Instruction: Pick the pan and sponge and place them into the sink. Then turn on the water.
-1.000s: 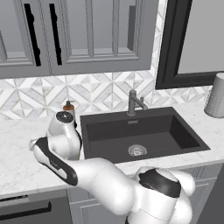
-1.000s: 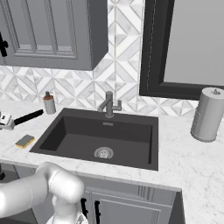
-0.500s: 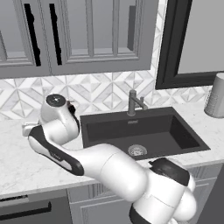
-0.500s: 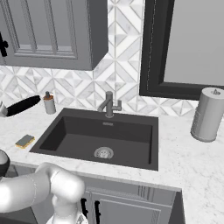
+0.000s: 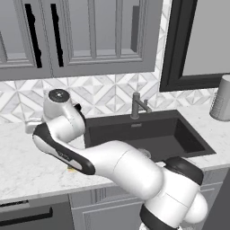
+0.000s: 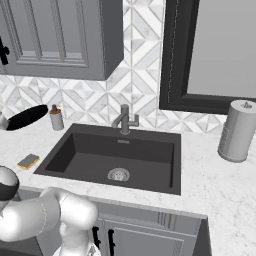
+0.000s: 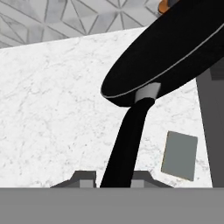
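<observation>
In the hand view the gripper (image 7: 113, 178) is clenched on the handle of the pan (image 7: 168, 57): the thin black handle runs up from between the two dark fingertips (image 7: 83, 178) to a short grey collar under the pan's rim. The pan is off the counter (image 7: 57, 105), tilted, its black inside toward the camera, hanging over the marble beside the sink's edge. Below it, to the right of the handle, the sponge (image 7: 179, 155) lies flat on the counter, showing its dull green face, apart from the pan.

From the left base view the white arm (image 5: 112, 161) sweeps from the lower right up and left across the counter (image 5: 27, 166), its wrist standing over the marble left of the sink (image 5: 148, 132).

In the right base view the pan (image 6: 26, 118) shows as a black oval held at the far left, above the counter and just left of the soap bottle (image 6: 56, 118). The sponge (image 6: 28, 161) rests on the counter near the sink's (image 6: 120, 160) front left corner, dull green side up. The basin holds nothing but its silver drain (image 6: 118, 174). Behind it stands the faucet (image 6: 124, 120), dry. Farther right a paper towel roll (image 6: 238, 131) stands upright on the counter.
</observation>
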You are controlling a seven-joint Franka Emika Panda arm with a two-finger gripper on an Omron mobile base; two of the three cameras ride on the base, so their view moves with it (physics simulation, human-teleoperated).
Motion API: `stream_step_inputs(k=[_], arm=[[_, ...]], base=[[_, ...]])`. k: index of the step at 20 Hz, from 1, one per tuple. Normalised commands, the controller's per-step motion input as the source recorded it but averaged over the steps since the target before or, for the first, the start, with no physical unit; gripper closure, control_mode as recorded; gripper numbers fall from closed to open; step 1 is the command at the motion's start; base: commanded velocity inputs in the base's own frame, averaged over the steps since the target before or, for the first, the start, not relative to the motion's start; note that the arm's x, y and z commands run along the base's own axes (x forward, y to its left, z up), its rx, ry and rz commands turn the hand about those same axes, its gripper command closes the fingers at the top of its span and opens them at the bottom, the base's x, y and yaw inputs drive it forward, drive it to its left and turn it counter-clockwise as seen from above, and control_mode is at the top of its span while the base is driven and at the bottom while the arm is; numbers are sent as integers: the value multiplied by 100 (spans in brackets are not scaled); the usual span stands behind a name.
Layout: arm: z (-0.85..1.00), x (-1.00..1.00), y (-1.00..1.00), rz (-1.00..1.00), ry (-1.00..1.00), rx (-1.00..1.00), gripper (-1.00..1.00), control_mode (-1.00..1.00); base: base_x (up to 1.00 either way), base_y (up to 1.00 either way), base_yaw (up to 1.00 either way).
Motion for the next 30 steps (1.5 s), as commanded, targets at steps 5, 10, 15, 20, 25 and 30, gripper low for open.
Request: stream_step_inputs(k=[5, 10, 15, 20, 25, 30], arm=[[0, 0, -41, 0, 1, 11, 100, -100], [0, 0, -41, 0, 1, 8, 100, -100], [0, 0, -35, -3, 6, 4, 100, -100], [0, 0, -25, -10, 12, 0, 100, -100], [0, 0, -20, -15, 6, 0, 100, -100], [0, 0, -15, -17, 0, 0, 100, -100]], base=[[0, 0, 0], [0, 0, 0], [0, 0, 0], [0, 0, 0], [0, 0, 0], [0, 0, 0]])
